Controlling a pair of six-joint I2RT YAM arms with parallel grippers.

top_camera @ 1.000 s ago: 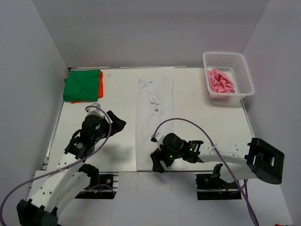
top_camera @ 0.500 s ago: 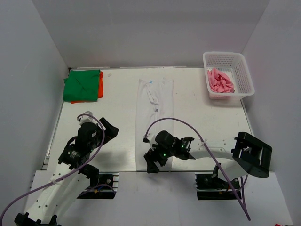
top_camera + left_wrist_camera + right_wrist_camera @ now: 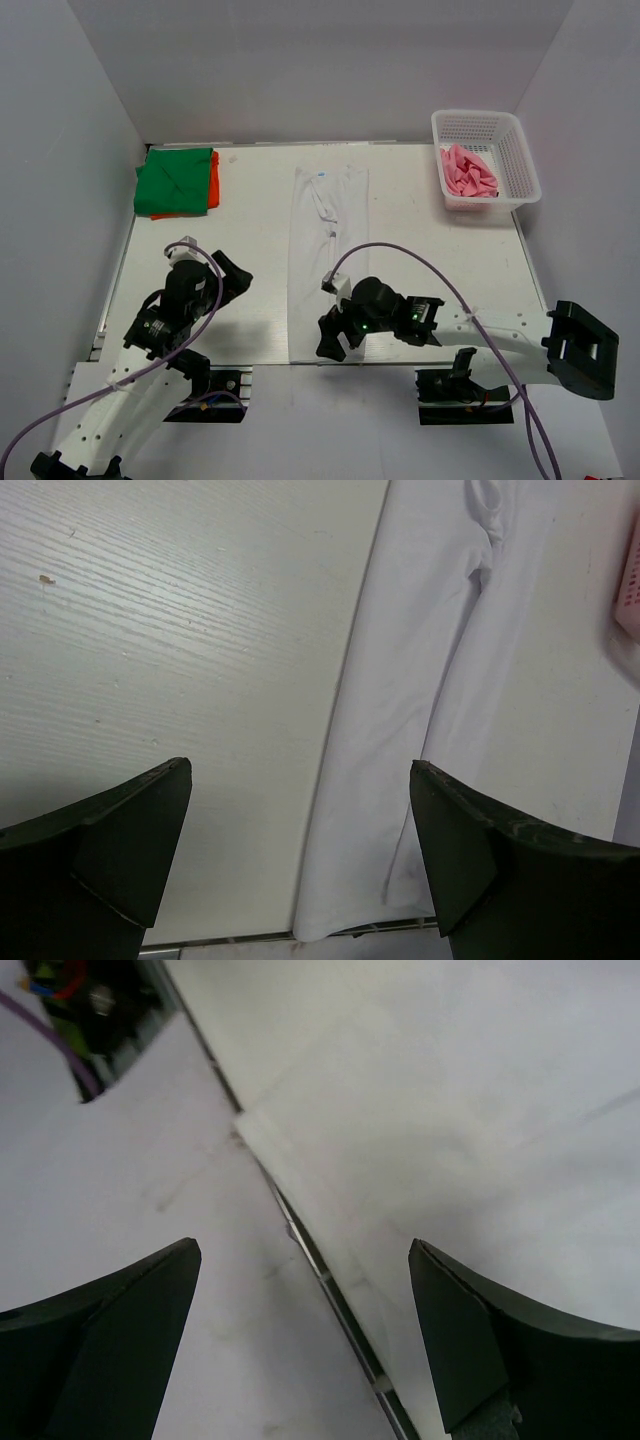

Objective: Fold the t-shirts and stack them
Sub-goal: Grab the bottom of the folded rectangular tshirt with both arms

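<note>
White t-shirt (image 3: pixel 328 262) in long strip, green shirt (image 3: pixel 175 182) atop orange (image 3: pixel 214 180), pink shirt (image 3: pixel 468 172) crumpled

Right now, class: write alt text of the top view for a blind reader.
A white t-shirt, folded into a long strip, lies on the table with the right claw over its near end and the left claw to its left. A green t-shirt lies on an orange one far left; a pink one sits in a white basket far right.

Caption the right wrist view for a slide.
Open right gripper above the white t-shirt's near corner at the table edge.
</note>
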